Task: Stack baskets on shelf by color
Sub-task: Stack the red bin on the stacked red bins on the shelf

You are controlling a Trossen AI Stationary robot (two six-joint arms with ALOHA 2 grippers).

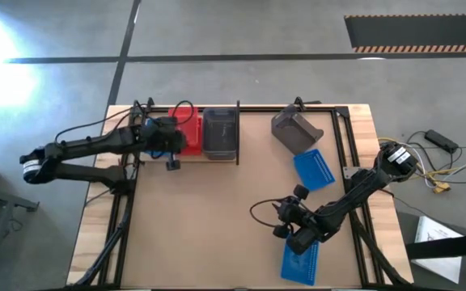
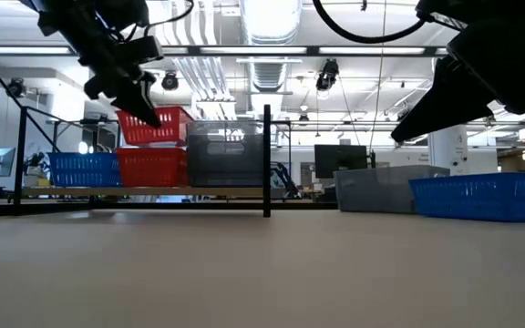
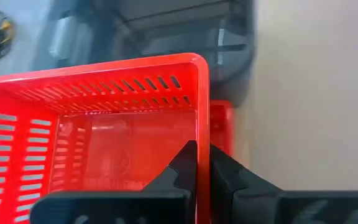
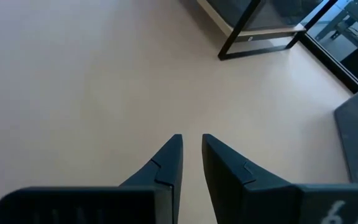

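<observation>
My left gripper (image 1: 170, 145) (image 3: 202, 149) is shut on a red basket (image 1: 189, 132) (image 2: 158, 126) held up over the shelf (image 2: 144, 191). Below it a second red basket (image 2: 153, 167) stands on the shelf board, between a blue basket (image 2: 85, 169) and a dark grey basket (image 1: 220, 133) (image 2: 226, 153). My right gripper (image 1: 285, 222) (image 4: 191, 140) hovers over bare tabletop near the table's near right part, its fingers a narrow gap apart and holding nothing. My left gripper pinches the lifted red basket's side wall at its rim (image 3: 202, 134), close to a corner, with one finger inside the basket and one outside. The fingers come from the table's left, slanting down. The basket is lifted clear above the lower red basket (image 3: 222, 124) and tilted.
A dark upright divider (image 2: 267, 159) ends the shelf beside the grey basket. Off the shelf, another dark grey basket (image 1: 296, 129) and a blue basket (image 1: 314, 168) lie toward the far right, and a third blue basket (image 1: 300, 260) at the near edge. The tabletop's middle (image 1: 217, 210) is bare.
</observation>
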